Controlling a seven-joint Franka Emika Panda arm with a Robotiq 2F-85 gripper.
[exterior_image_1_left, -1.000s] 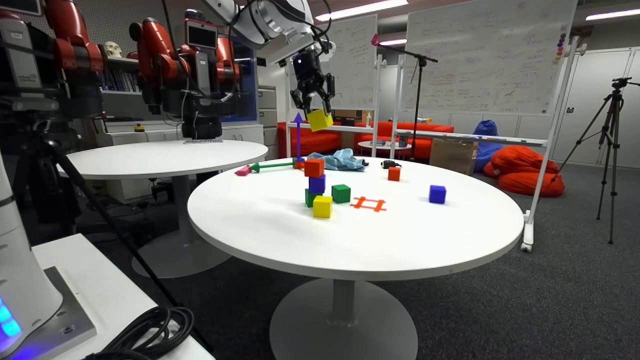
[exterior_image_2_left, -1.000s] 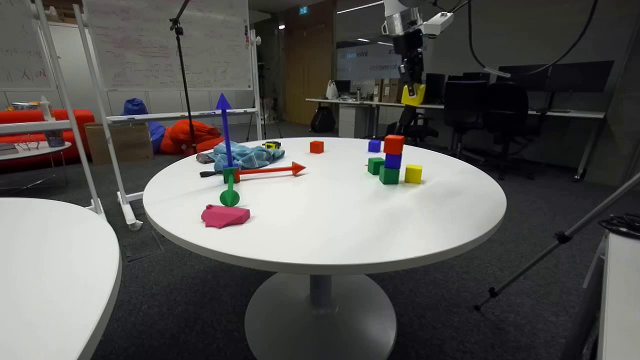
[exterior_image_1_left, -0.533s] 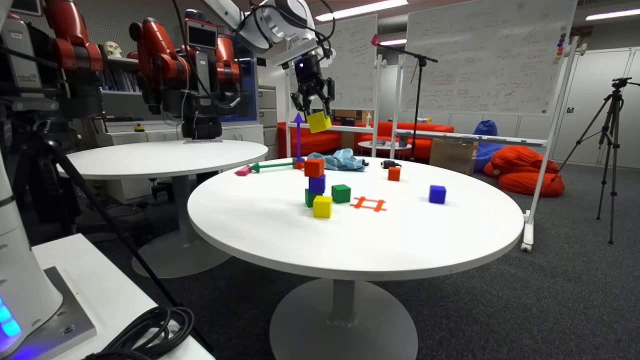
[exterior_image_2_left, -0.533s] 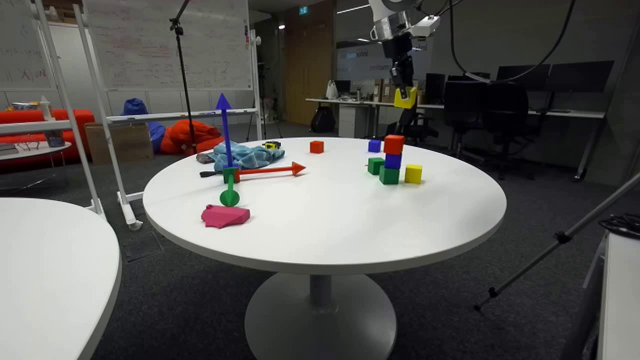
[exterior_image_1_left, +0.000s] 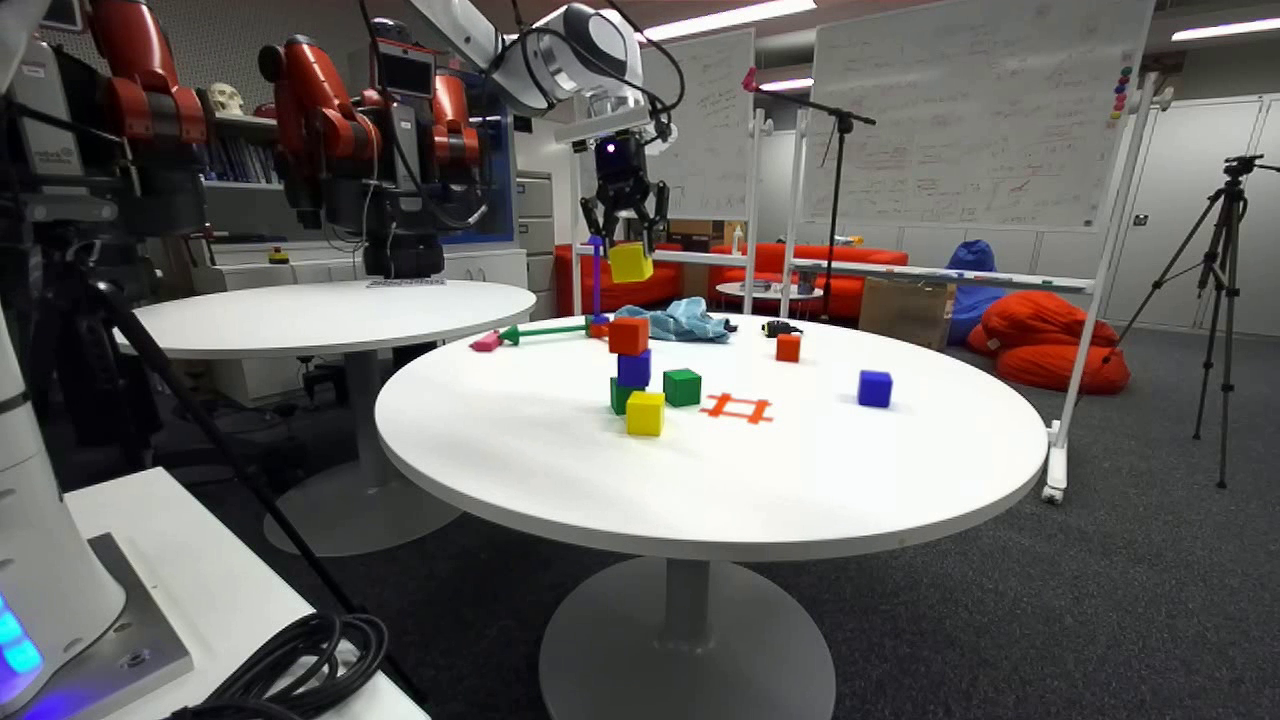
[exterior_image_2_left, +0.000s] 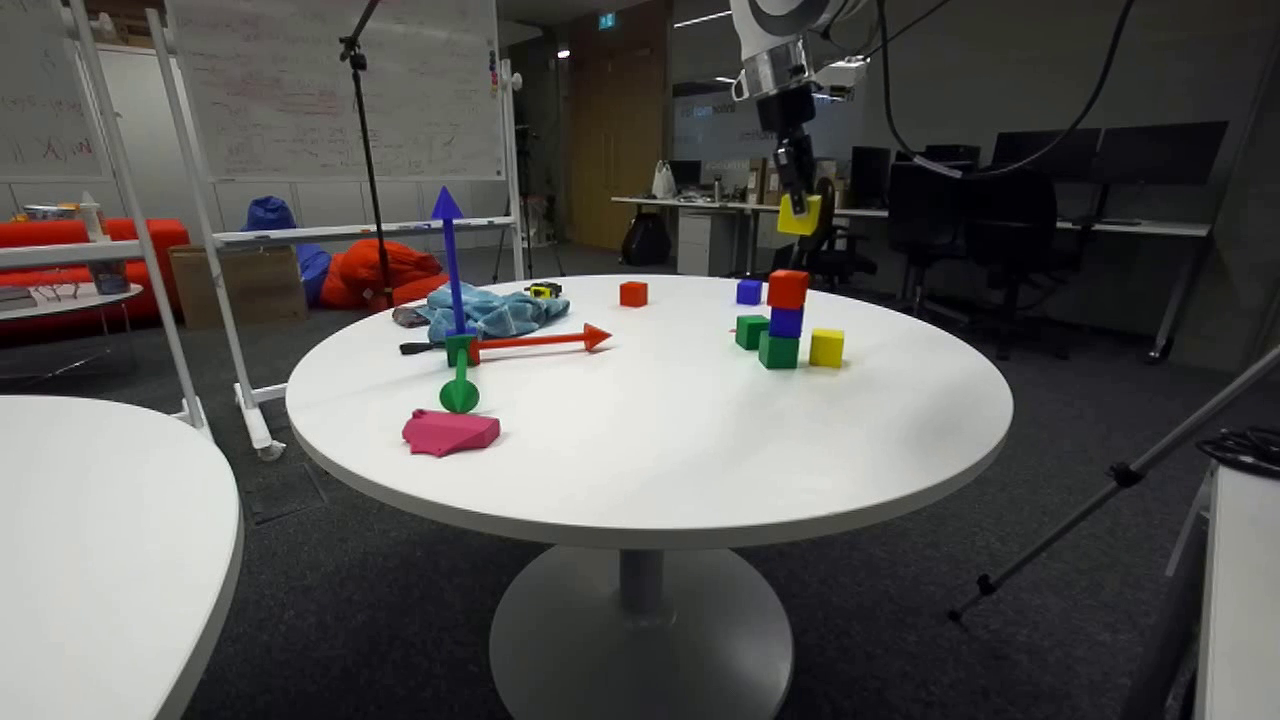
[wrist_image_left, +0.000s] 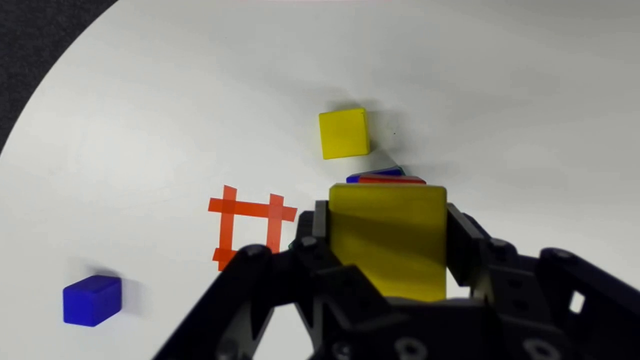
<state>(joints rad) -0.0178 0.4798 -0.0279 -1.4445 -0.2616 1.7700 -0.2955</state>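
Note:
My gripper (wrist_image_left: 387, 222) is shut on a yellow cube (wrist_image_left: 387, 250), its fingers pressing two opposite sides. In both exterior views this cube hangs in the air, higher than a stack of a red cube (exterior_image_1_left: 629, 336), a blue cube (exterior_image_1_left: 634, 367) and a green cube (exterior_image_2_left: 779, 350). From the wrist the held cube hides most of that stack; only slivers of red and blue show past its edge. The stack's layers look slightly turned against each other. Beside it on the table stand a second yellow cube (wrist_image_left: 344, 133) and a second green cube (exterior_image_1_left: 682, 387).
The round white table (exterior_image_1_left: 560, 490) also bears an orange tape square (wrist_image_left: 250, 209), a blue cube (wrist_image_left: 92, 301), a red cube (exterior_image_2_left: 633, 294), a blue cloth (exterior_image_2_left: 500, 312), a coloured arrow frame (exterior_image_2_left: 452, 270) and a pink piece (exterior_image_2_left: 450, 432).
The gripper with the yellow cube has come down, shifting left in one exterior view, and the cube's tilt has lessened in an exterior view. The cubes on the table have not moved.

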